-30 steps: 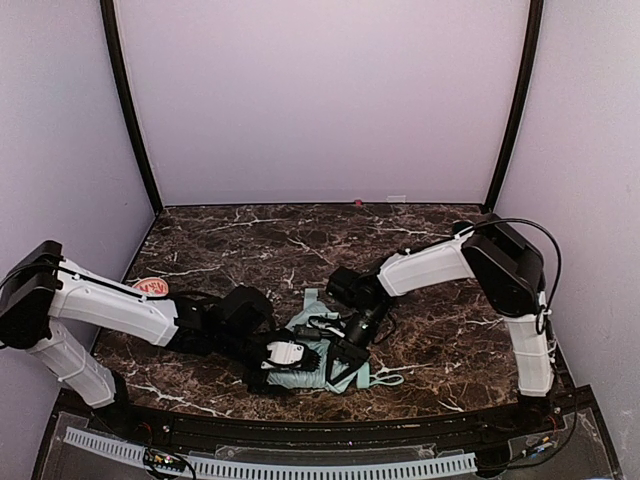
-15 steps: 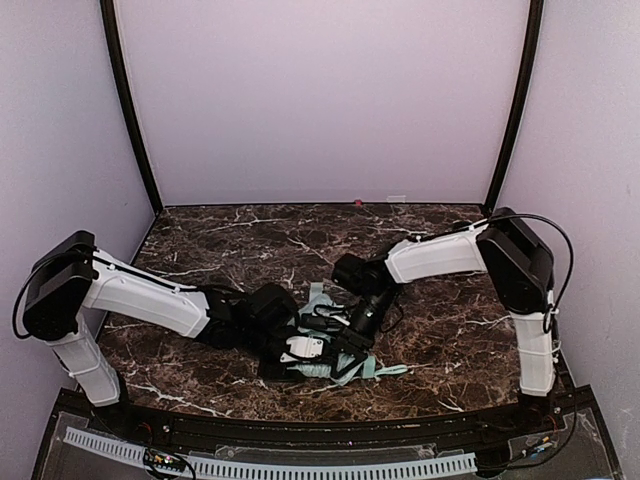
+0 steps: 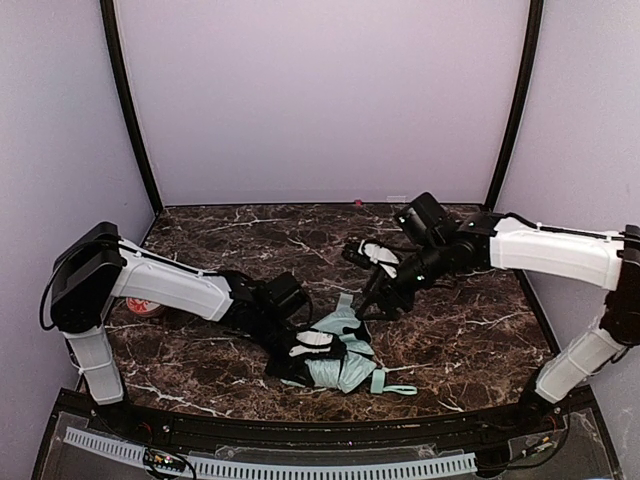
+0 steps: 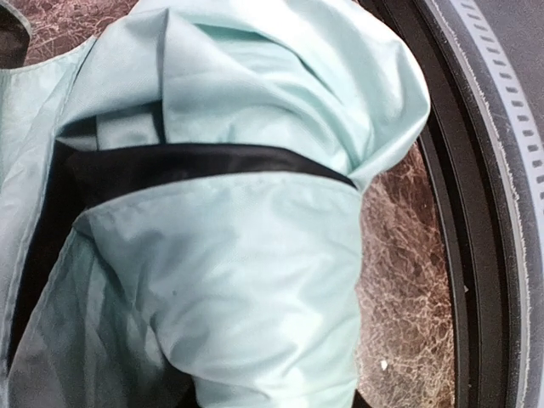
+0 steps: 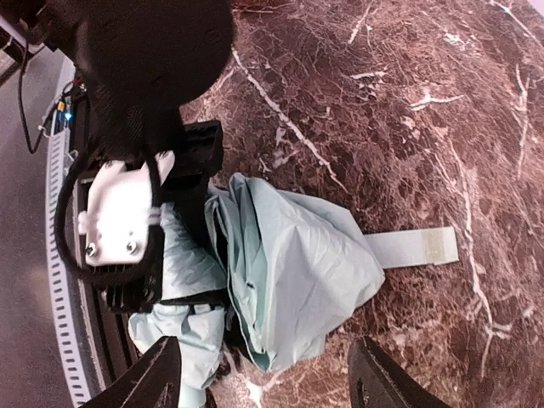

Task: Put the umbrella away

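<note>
The umbrella (image 3: 340, 362) lies folded and crumpled near the table's front edge, pale mint fabric with black lining showing, its strap (image 3: 402, 389) trailing to the right. My left gripper (image 3: 305, 355) reaches in from the left and sits down in the fabric, shut on a bunch of it. In the left wrist view the mint fabric (image 4: 246, 272) fills the frame and hides the fingers. My right gripper (image 3: 368, 305) hangs open above and behind the umbrella, apart from it. In the right wrist view its fingertips (image 5: 157, 378) stand wide apart over the canopy (image 5: 297, 272).
A red-and-white round object (image 3: 150, 306) lies at the left, partly under my left arm. The raised black rim (image 4: 463, 255) of the table's front edge runs just beside the umbrella. A small red dot (image 3: 357, 203) sits at the back wall.
My right gripper opened, let go of the umbrella and pulled up and back to the right. My left arm slid right and its gripper closed on the fabric.
</note>
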`<state>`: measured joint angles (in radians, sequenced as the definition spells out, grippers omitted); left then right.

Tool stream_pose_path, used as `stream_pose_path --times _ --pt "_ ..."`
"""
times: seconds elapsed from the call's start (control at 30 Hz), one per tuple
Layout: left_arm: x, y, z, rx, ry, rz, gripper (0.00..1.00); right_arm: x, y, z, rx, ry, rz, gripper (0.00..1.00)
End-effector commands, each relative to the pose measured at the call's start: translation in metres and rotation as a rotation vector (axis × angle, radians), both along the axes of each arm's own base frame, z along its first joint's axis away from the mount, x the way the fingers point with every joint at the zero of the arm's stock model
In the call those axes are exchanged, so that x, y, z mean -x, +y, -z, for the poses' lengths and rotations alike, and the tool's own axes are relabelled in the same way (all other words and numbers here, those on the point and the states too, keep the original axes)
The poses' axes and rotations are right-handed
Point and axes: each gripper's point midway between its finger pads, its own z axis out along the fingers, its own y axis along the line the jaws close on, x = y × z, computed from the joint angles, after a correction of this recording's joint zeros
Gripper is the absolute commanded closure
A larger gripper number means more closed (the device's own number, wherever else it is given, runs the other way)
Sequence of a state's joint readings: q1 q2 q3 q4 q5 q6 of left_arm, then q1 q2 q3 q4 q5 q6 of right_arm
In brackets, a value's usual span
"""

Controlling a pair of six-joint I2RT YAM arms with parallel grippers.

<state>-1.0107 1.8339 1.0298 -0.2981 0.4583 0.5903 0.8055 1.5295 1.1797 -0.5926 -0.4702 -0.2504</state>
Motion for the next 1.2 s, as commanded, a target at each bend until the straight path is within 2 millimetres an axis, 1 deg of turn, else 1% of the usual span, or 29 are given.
stream_pose_path --times 0.0,0.07,0.17,0.23,0.3,0.33,0.37,0.43,0.5,0.53,0.63,0.73,0.8,0.87,0.9,1.0,1.07,1.1,1.13,1.17 --pt "0.046 0.066 0.040 -0.318 0.319 -0.050 0.94 0.012 0.008 -0.010 -0.040 -0.291 0.045 0.33" --pt "0.041 0.065 0.041 -0.320 0.339 -0.071 0.96 0.034 0.017 -0.012 -0.073 -0.375 -0.009 0.33" --pt "0.037 0.063 0.039 -0.324 0.390 -0.100 0.97 0.061 0.030 -0.012 -0.118 -0.449 -0.048 0.34" --pt "0.037 0.062 0.040 -0.330 0.410 -0.104 0.98 0.083 0.040 0.000 -0.107 -0.507 -0.124 0.34" --pt "0.037 0.063 0.044 -0.346 0.424 -0.110 0.99 0.097 0.050 0.017 -0.060 -0.562 -0.174 0.33" --pt "0.038 0.063 0.045 -0.350 0.440 -0.113 1.00 0.099 0.056 0.024 -0.031 -0.576 -0.193 0.32" --pt "0.040 0.062 0.044 -0.351 0.456 -0.115 1.00 0.099 0.060 0.032 0.003 -0.589 -0.206 0.31" --pt "0.041 0.061 0.044 -0.350 0.476 -0.117 1.00 0.091 0.067 0.048 0.079 -0.626 -0.207 0.28" --pt "0.041 0.062 0.045 -0.361 0.476 -0.118 1.00 0.083 0.071 0.068 0.161 -0.654 -0.215 0.26" --pt "0.040 0.062 0.046 -0.365 0.478 -0.120 1.00 0.080 0.072 0.074 0.190 -0.666 -0.217 0.25" --pt "0.042 0.060 0.043 -0.355 0.501 -0.119 1.00 0.074 0.069 0.090 0.253 -0.695 -0.227 0.24" --pt "0.042 0.061 0.043 -0.357 0.507 -0.116 1.00 0.073 0.057 0.110 0.314 -0.708 -0.263 0.23" --pt "0.042 0.060 0.043 -0.361 0.519 -0.120 1.00 0.075 0.050 0.122 0.351 -0.695 -0.283 0.26" --pt "0.042 0.060 0.042 -0.355 0.526 -0.116 1.00 0.077 0.045 0.130 0.376 -0.677 -0.294 0.32" --pt "0.043 0.059 0.041 -0.352 0.529 -0.113 1.00 0.078 0.043 0.134 0.385 -0.670 -0.297 0.33" --pt "0.042 0.058 0.038 -0.336 0.551 -0.122 1.00 0.074 0.035 0.147 0.437 -0.662 -0.280 0.31" --pt "0.041 0.058 0.037 -0.331 0.561 -0.126 1.00 0.074 0.030 0.153 0.448 -0.641 -0.276 0.33" --pt "0.039 0.058 0.037 -0.330 0.556 -0.128 1.00 0.075 0.029 0.153 0.437 -0.628 -0.281 0.36" --pt "0.037 0.059 0.039 -0.336 0.548 -0.133 1.00 0.076 0.028 0.153 0.429 -0.624 -0.285 0.41" --pt "0.035 0.060 0.039 -0.341 0.544 -0.140 1.00 0.077 0.028 0.153 0.426 -0.621 -0.288 0.50"
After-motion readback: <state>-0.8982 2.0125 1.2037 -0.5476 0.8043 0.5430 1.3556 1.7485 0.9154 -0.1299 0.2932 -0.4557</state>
